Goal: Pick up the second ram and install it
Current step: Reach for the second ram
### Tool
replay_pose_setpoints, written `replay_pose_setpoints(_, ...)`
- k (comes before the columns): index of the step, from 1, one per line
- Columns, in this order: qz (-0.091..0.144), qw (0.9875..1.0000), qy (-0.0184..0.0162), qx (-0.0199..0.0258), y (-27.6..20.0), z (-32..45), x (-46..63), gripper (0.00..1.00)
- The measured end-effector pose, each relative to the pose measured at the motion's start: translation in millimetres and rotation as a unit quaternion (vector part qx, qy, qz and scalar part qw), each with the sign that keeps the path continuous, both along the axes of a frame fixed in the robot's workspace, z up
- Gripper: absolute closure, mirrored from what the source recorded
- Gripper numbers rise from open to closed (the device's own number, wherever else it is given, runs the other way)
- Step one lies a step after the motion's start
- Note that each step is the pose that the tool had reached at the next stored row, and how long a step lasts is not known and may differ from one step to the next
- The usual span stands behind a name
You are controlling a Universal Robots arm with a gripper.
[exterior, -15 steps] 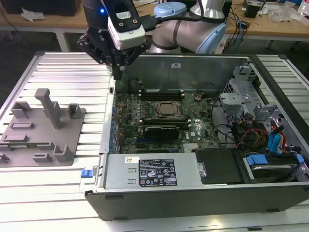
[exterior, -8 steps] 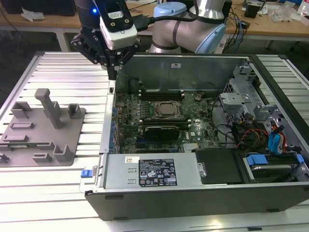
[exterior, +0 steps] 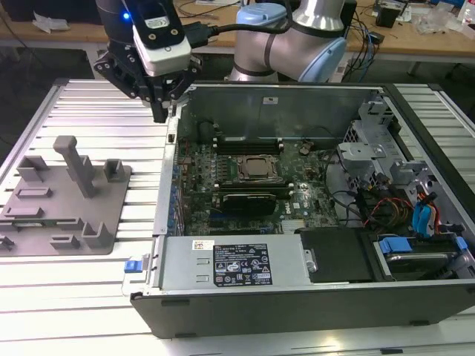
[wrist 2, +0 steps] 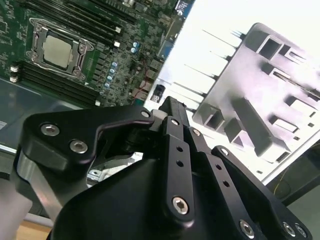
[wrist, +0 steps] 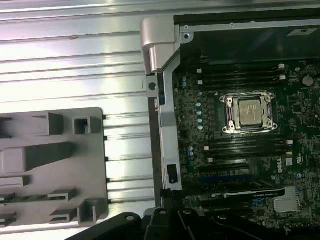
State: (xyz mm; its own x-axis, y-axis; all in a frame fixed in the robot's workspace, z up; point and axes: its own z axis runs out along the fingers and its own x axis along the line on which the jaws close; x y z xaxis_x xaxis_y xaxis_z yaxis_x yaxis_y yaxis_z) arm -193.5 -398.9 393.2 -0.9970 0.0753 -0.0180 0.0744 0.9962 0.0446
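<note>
A: State of the pincer [exterior: 160, 111]?
B: Clenched, nothing seen in it, hanging just outside the case [exterior: 297, 100] corner, above the worktop [exterior: 89, 126]. I cannot tell the second ram among the tray [wrist: 95, 165] slots beside the case.
A: Advice?
B: Grip the stick mid-length, level, square to the memory slots [wrist: 245, 147] inside the case.
A: Views?
B: The exterior view gives pincer height. The first wrist view gives 2 slot banks flanking the processor [wrist: 248, 111].

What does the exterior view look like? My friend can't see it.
A black gripper hangs over the far corner of an open computer case, at the exterior view's left. Inside the case lies a green motherboard with a silver processor. A grey tray sits on the table beside the case.
</note>
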Motion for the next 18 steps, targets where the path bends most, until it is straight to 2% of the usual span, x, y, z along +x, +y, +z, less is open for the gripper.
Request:
replay_pose_setpoints(4,0.000,1.0000,0.0000,0.0000,0.0,-0.1,-13.7,0.92)
replay_pose_setpoints(6,0.000,1.0000,0.0000,0.0000,0.0,-0.1,-25.4,0.92)
replay_pose_setpoints(15,0.000,1.0000,0.0000,0.0000,0.0,-0.5,-62.0,0.92)
replay_pose_setpoints(18,0.000,1.0000,0.0000,0.0000,0.0,-2.3,-83.8,0.92)
